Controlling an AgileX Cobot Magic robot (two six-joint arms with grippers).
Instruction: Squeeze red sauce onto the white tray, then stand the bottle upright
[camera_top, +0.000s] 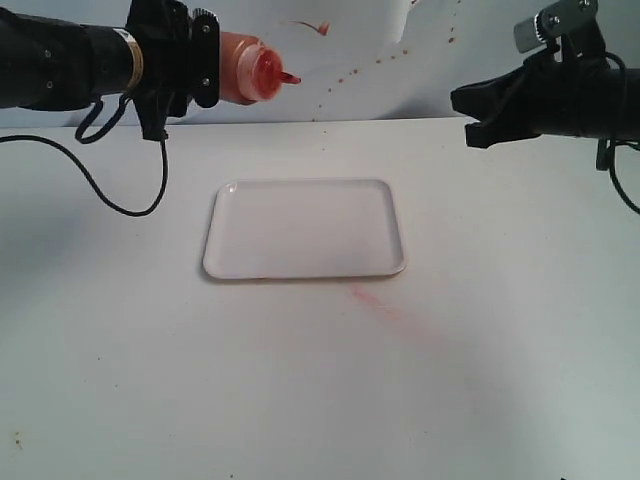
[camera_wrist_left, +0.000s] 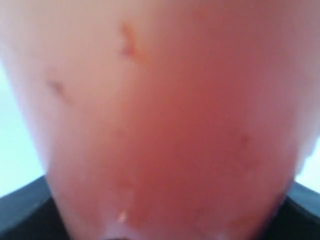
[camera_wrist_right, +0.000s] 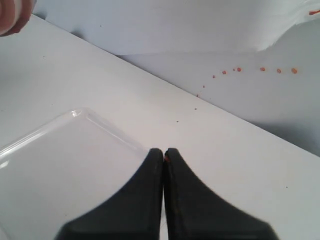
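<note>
1. The counter (camera_top: 320, 400) is white and carries only the tray.
2. The white tray (camera_top: 305, 228) lies flat near the counter's centre, its surface plain white.
3. The left gripper (camera_top: 205, 60) hangs in the air at the rear left. Its fingers pinch the bottle (camera_top: 245, 68).
4. The right gripper (camera_wrist_right: 163, 152) hangs at the right, well apart from the bottle. Its fingers (camera_wrist_right: 140, 200) are pressed together.
5. We see the bottle held on its side, clear of the counter, with its nozzle (camera_top: 289, 77) pointing toward the right arm. In the exterior view it appears above and left of the tray. Its blurred wall fills the left wrist view.
6. The red sauce (camera_top: 268, 72) shows as a darker mass inside the bottle's nozzle end.
7. A faint pink smear (camera_top: 385, 308) marks the counter just beside the tray's front right corner.
8. Small red specks (camera_wrist_right: 262, 69) dot the backdrop.
</note>
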